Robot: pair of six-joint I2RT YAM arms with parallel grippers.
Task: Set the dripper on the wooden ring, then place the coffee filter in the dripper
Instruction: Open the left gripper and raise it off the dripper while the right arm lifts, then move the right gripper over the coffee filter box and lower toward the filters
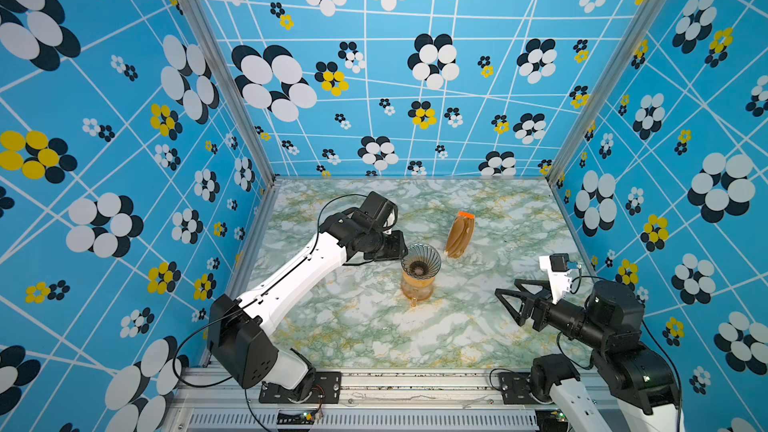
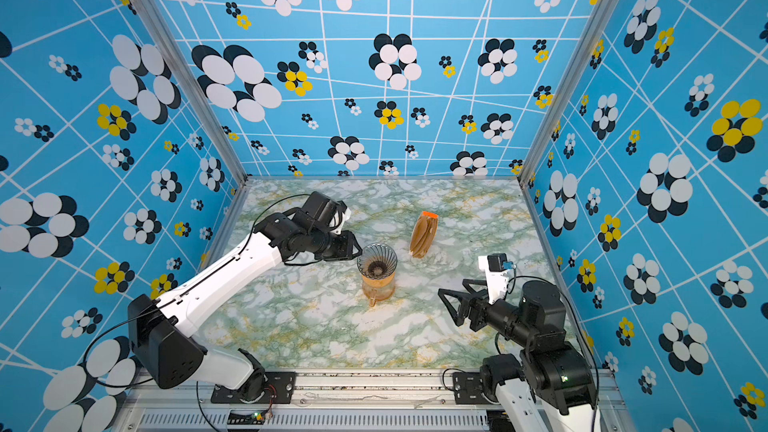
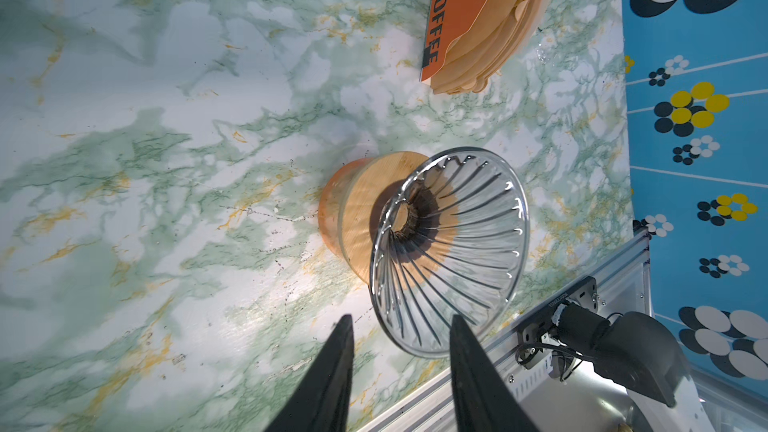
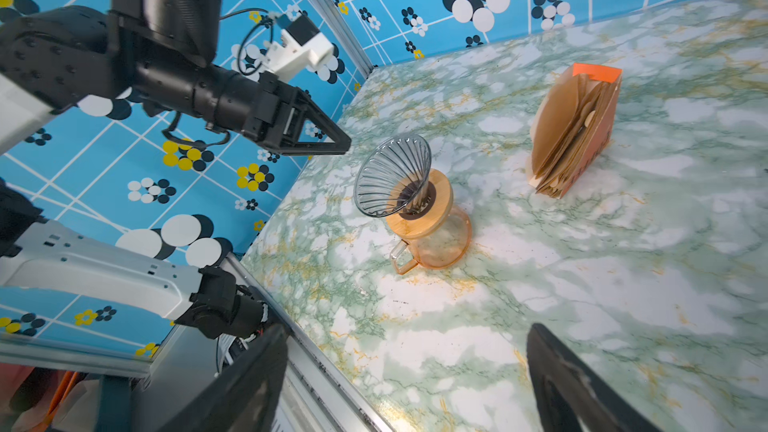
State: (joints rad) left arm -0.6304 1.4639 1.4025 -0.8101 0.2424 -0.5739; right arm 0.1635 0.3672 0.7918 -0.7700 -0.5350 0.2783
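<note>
The left arm [image 1: 299, 276] stretches forward and inward, its wrist bent steeply down; the left gripper [image 3: 402, 320] has jaws partly apart with nothing between them. The right arm [image 1: 582, 322] sits folded (close to its base), pointing inward, and the right gripper [image 4: 409, 328] is spread wide and empty.

The dripper [image 3: 490, 268] is clear, grey-tinted glass, glossy, with raised spiral ribs that catch the light. Under it sits a wooden ring [image 3: 365, 209] of pale wood, matt, with fine grain. The carafe [image 4: 444, 243] below the ring is smooth, shiny amber glass. Near the carafe, the filter stack [image 4: 569, 130] is thin, matt tan paper in an orange printed card sleeve [image 3: 461, 6]. The table [image 4: 582, 284] has a smooth marble-pattern finish with a soft sheen and small dark scuffs. The left gripper [image 3: 401, 320] is matt black plastic. The front rail [image 1: 415, 380] is brushed metal.
</note>
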